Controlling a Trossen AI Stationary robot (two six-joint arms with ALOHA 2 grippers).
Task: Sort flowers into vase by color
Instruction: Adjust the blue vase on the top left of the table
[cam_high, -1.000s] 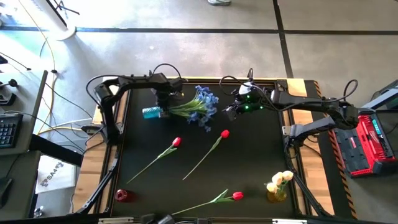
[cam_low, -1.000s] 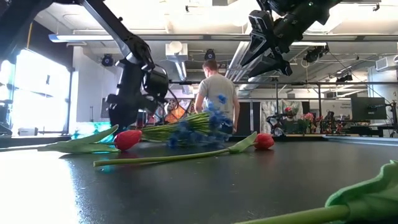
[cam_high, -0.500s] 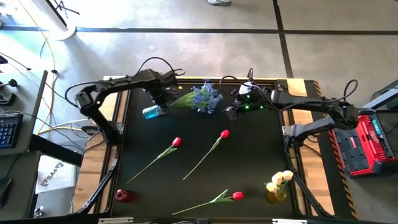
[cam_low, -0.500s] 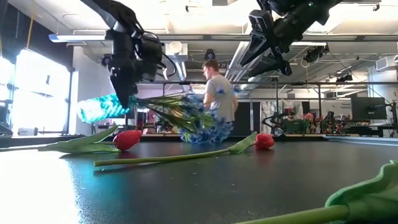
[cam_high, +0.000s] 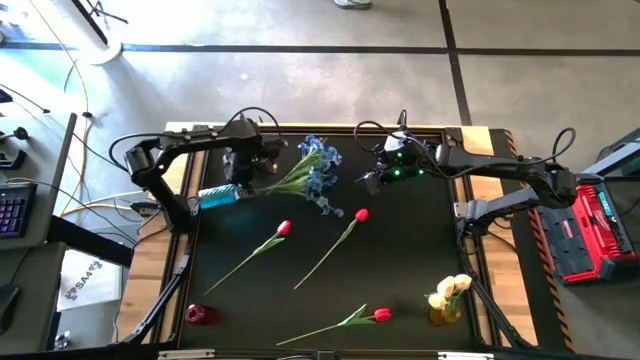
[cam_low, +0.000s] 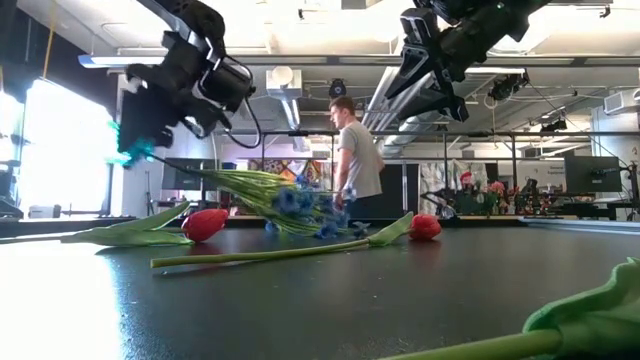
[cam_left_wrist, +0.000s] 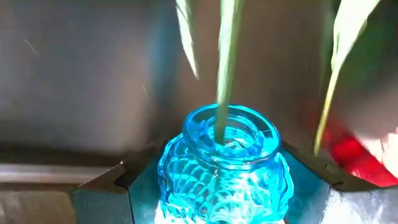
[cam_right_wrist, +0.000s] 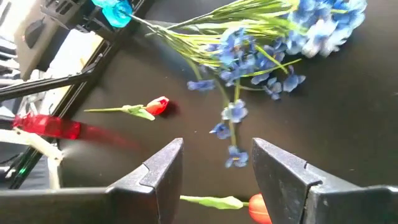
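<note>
left pincer (cam_high: 237, 180), clenched on the blue vase (cam_high: 220, 195) and tipping it, should keep it tipped so the blue sprays (cam_high: 315, 172) slide out; right pincer (cam_high: 375, 178) hovers released.

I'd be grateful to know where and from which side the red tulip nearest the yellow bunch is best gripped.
Judging by its pose, grip the red tulip mid-stem, coming straight down from above. It lies flat on the table, the stem running leftward from the bloom, so fingers closing across the thin stem beyond the leaf should avoid crushing the bloom.
</note>
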